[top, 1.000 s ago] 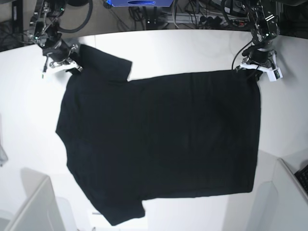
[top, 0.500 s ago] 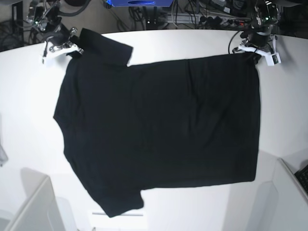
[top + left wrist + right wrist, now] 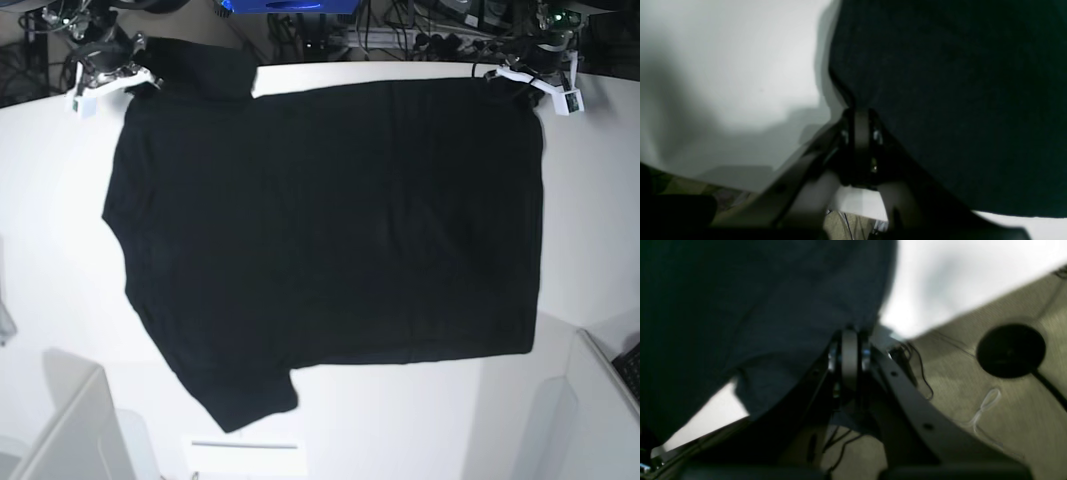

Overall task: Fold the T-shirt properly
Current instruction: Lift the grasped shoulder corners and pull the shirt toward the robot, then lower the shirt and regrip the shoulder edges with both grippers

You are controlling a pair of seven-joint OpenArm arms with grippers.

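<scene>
We have the T-shirt (image 3: 330, 230) spread flat and plain-side up over most of the white table (image 3: 600, 200), its long axis running across the base view: the hem lies toward that view's right, the collar end and sleeves toward its left. Both of our arms sit at the far edge of the table, one at each far corner of the cloth, so most of the garment lies on the near side of the jaws and any coming move, as we judge it, has to carry that far edge over the body toward the near edge. Our left gripper (image 3: 535, 78) is at the hem corner; in the left wrist view its jaws are pressed together with the black cloth (image 3: 957, 100) running right into the pinch, so we read it as clamped on that corner. Our right gripper (image 3: 105, 78) is at the shoulder, beside the far sleeve; the right wrist view shows its jaws likewise pressed together on a fold of the cloth (image 3: 773, 306), with the table edge and floor beyond. Neither arm is nearer than the other: each holds its own end, and the edge between them looks fairly taut.
</scene>
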